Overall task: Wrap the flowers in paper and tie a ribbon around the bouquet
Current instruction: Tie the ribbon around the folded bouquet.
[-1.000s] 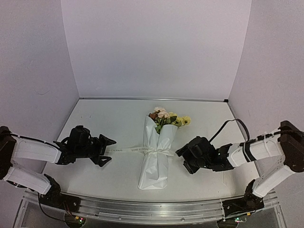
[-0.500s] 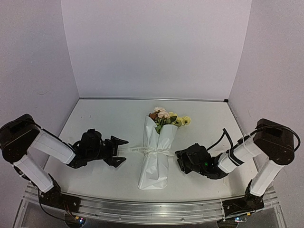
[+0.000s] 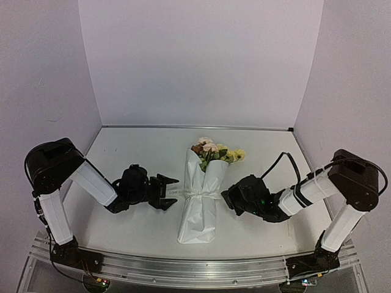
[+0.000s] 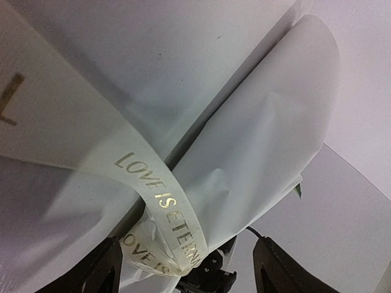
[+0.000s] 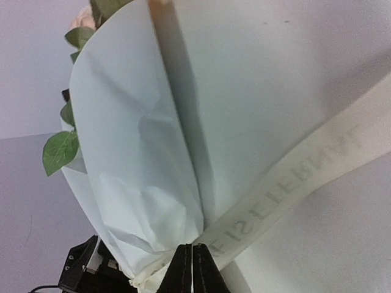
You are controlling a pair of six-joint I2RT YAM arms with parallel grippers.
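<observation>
The bouquet (image 3: 200, 204) lies in the middle of the table, a white paper (image 3: 197, 223) cone with flowers (image 3: 215, 151) at its far end. A cream ribbon (image 3: 194, 194) with gold lettering is tied round its waist. My left gripper (image 3: 172, 194) is at the bouquet's left side, open, with the ribbon's loop (image 4: 166, 210) between its fingers (image 4: 101, 271) and the paper (image 4: 263, 140) just behind. My right gripper (image 3: 227, 199) is at the bouquet's right side. Its jaws are shut on the ribbon (image 5: 293, 180) next to the knot, against the paper (image 5: 131, 140). A green leaf (image 5: 60, 151) shows at the left.
White walls close in the table at the back and on both sides. A metal rail (image 3: 195, 268) runs along the near edge. A black cable (image 3: 287, 160) arcs above the right arm.
Both arms have moved inward to the bouquet's waist. The right gripper has gone from open to shut on the ribbon. The left gripper has narrowed a little.
</observation>
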